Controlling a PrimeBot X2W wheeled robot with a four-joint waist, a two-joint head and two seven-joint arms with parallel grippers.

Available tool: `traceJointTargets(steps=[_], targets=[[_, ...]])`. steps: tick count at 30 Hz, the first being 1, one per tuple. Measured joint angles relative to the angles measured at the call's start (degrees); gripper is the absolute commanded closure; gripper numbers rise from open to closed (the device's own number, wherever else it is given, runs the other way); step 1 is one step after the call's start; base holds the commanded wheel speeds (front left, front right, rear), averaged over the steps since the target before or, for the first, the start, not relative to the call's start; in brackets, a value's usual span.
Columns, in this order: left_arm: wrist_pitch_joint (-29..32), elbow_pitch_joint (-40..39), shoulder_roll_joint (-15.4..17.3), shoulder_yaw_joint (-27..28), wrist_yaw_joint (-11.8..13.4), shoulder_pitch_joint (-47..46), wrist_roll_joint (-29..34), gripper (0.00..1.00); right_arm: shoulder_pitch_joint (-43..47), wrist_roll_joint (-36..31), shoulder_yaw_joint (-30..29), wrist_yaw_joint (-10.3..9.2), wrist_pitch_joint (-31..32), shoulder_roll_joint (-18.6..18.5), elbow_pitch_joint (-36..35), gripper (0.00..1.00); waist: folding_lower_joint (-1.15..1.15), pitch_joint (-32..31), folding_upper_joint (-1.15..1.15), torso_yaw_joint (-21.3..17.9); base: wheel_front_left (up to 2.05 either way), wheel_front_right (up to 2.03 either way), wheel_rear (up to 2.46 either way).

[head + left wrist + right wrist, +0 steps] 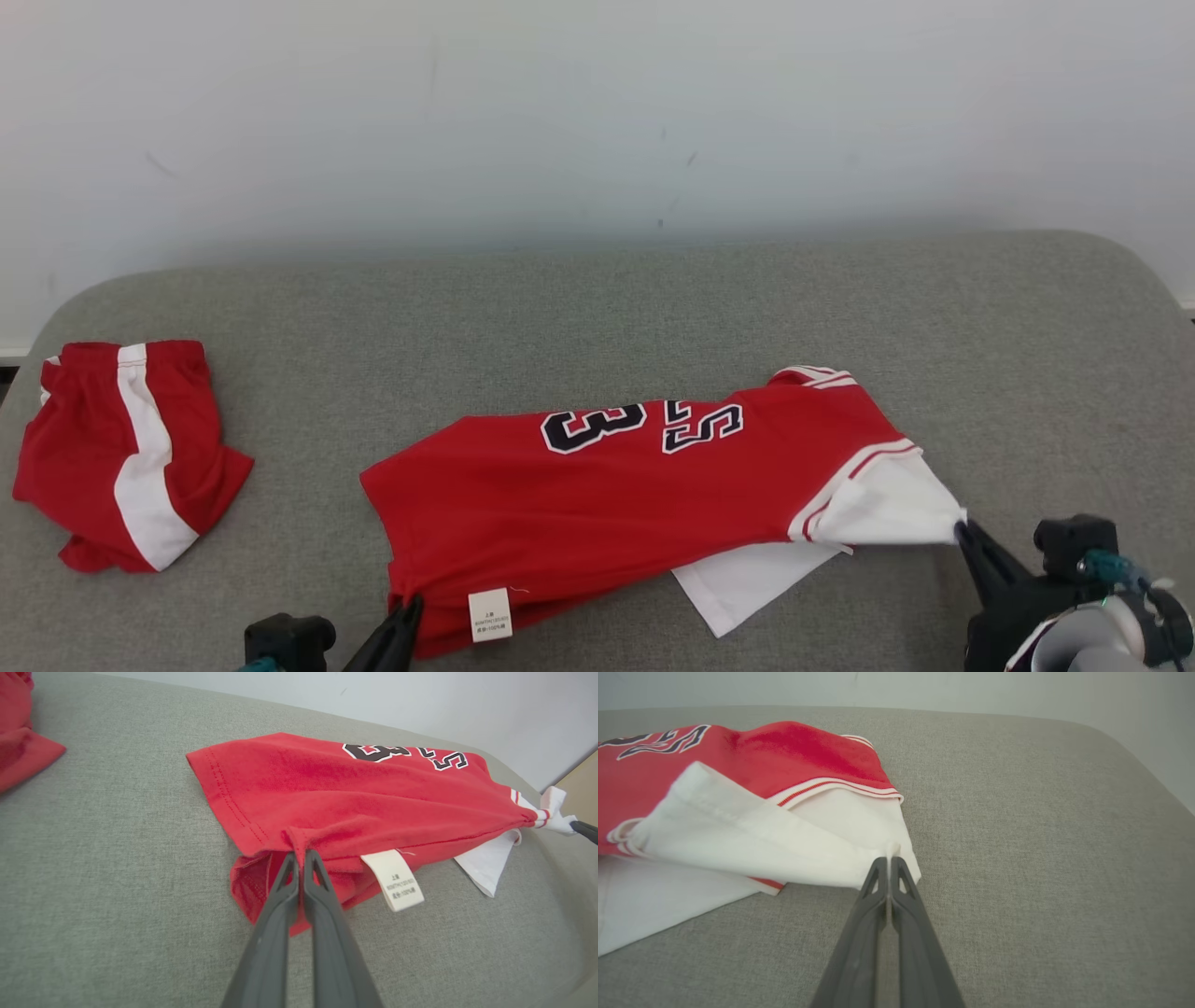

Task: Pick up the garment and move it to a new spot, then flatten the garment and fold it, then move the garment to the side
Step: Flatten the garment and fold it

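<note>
The garment (pixel 616 495) is a red jersey with dark numbers and white sleeves, lying across the front middle of the grey cushion (pixel 597 317), folded along its length. My left gripper (pixel 408 607) is shut on the red hem (pixel 299 840) at the jersey's near left corner, beside a white care label (pixel 395 879). My right gripper (pixel 962 530) is shut on the tip of the white sleeve (pixel 822 851) at the jersey's right end. The sleeve cloth is pulled to a point between the fingertips (pixel 896 868).
Red shorts with a white stripe (pixel 126 448) lie crumpled at the cushion's left end. A pale wall (pixel 597 112) rises behind the cushion. Bare grey cushion stretches behind and to the right of the jersey (pixel 1041 835).
</note>
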Motion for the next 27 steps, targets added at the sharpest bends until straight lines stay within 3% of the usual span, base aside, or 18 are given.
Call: traceJointTargets(steps=[10,11,13,14,15,27], targets=[[0.1,1.1,-1.1,-0.1,0.3,-0.1,0.1,1.0,3.3,0.6,1.6,0.27,0.0,1.1,1.0,1.0,0.01,0.3,0.01,1.5,0.0,0.0,0.0],[0.1,1.2,-1.1,-0.1,0.3,-0.1,0.1,1.0,3.2,0.6,1.8,0.43,0.0,1.3,1.0,0.93,0.01,0.3,0.01,1.6,0.0,0.0,0.0],[0.1,1.3,-1.1,-0.1,0.3,-0.1,0.1,1.0,3.2,0.6,1.9,0.43,0.1,1.5,1.1,0.49,0.01,0.3,0.01,1.6,0.0,0.0,0.0],[0.1,1.3,-1.1,0.0,0.3,-0.1,0.1,1.0,3.2,0.6,1.9,0.43,0.1,1.5,1.0,0.33,0.01,0.3,0.01,1.6,0.0,0.0,0.0],[0.1,1.5,-1.0,0.2,0.3,-0.1,0.0,1.0,3.1,0.6,2.0,0.43,0.2,1.5,1.0,0.0,0.01,0.2,0.01,1.5,0.0,0.0,0.0],[0.1,1.7,-0.7,1.4,0.4,0.5,-0.1,1.0,3.2,4.6,0.9,0.44,0.4,1.1,-5.5,0.0,0.01,0.0,0.01,-0.3,0.0,0.0,0.0]])
